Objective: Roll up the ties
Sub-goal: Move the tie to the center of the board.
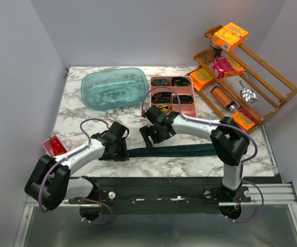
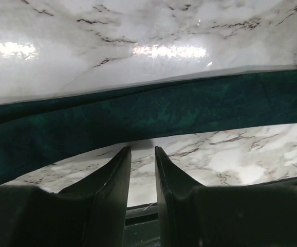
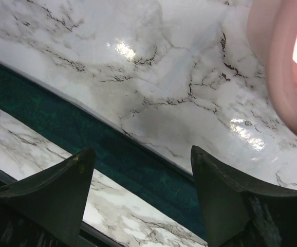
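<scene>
A long dark teal-green tie (image 1: 174, 151) lies flat along the near part of the marble table. My left gripper (image 1: 115, 147) hangs over its left end. In the left wrist view its fingers (image 2: 142, 149) stand close together with a narrow gap and nothing between them, and the tie (image 2: 164, 113) lies just beyond the tips. My right gripper (image 1: 153, 135) hovers behind the tie's middle. Its jaws are wide open (image 3: 142, 151) above the tie (image 3: 61, 118), holding nothing. Small rolled ties (image 1: 162, 96) sit in a pink tray.
The pink compartment tray (image 1: 192, 103) stands at the back centre, its rim (image 3: 282, 67) close to my right gripper. A clear teal container (image 1: 112, 87) is at the back left, a wooden rack (image 1: 272, 98) with orange boxes at the right, and a red packet (image 1: 56, 146) at the left edge.
</scene>
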Motion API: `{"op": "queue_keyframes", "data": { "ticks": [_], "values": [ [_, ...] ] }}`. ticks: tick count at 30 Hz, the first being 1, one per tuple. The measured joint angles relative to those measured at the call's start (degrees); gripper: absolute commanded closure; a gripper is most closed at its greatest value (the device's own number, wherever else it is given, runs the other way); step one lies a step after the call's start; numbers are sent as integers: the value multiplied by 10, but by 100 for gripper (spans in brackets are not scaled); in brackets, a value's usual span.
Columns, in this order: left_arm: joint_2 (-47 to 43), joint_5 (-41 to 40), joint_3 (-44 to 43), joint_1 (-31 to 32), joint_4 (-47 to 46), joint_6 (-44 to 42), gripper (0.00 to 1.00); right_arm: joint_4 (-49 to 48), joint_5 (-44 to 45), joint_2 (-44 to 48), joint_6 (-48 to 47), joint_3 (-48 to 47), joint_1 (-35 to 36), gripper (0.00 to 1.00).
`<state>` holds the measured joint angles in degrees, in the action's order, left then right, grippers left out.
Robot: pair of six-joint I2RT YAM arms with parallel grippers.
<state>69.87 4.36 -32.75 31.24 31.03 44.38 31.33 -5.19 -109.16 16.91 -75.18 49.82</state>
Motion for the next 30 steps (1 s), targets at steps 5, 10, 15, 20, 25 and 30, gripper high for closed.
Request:
{"op": "queue_keyframes", "data": {
  "ticks": [5,10,15,20,25,30],
  "values": [
    [47,3,-24,0,-21,-1,67,0,7,-6,0,-1,0,16],
    [112,1,-73,0,-47,-17,67,1,17,-7,1,-1,0,16],
    [166,-4,-119,2,-75,-38,61,2,37,-7,2,-2,0,15],
    [146,-20,-107,7,-88,-48,41,14,49,-7,1,-21,0,15],
    [82,-41,-80,-5,-71,-57,30,27,54,-7,-9,-76,0,15],
    [0,-24,-30,-102,-103,-62,26,28,52,-10,-23,-115,0,16]
  ]
}}
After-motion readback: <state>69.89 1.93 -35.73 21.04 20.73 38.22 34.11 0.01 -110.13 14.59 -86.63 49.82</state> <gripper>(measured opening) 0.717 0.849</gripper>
